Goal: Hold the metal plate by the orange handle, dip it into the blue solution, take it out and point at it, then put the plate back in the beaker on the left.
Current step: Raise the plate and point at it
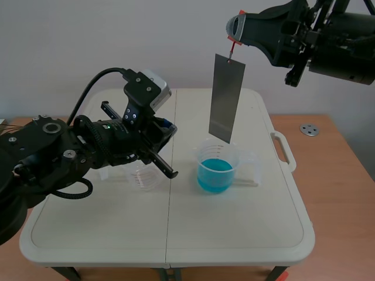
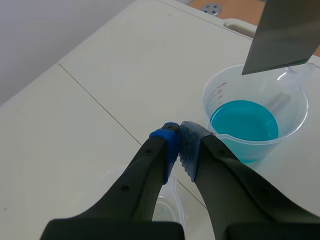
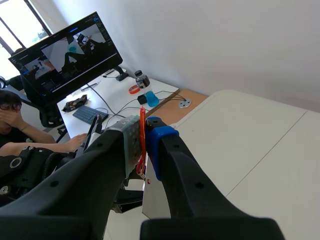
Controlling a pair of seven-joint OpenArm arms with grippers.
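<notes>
**Suspended plate.** A thin, flat, dull-grey rectangular metal plate (image 1: 227, 96) is hanging from a slim orange handle (image 1: 233, 42) at its top edge. The right gripper (image 1: 234, 26) is pinching this handle, high over the table (image 1: 105, 234). The plate's long axis is running nearly vertical and slightly tilted. Its lower edge is pointing down at the beaker of blue solution (image 1: 215, 167), above the liquid. The left gripper (image 2: 179, 136), fingers pressed together on nothing, is hovering over the empty beaker (image 1: 145, 175).

The metal plate (image 1: 227, 96) is hung just above the filled beaker (image 1: 217, 170), and the empty beaker (image 1: 145, 177) is sat left of it, under the left gripper (image 2: 179, 136).
</notes>
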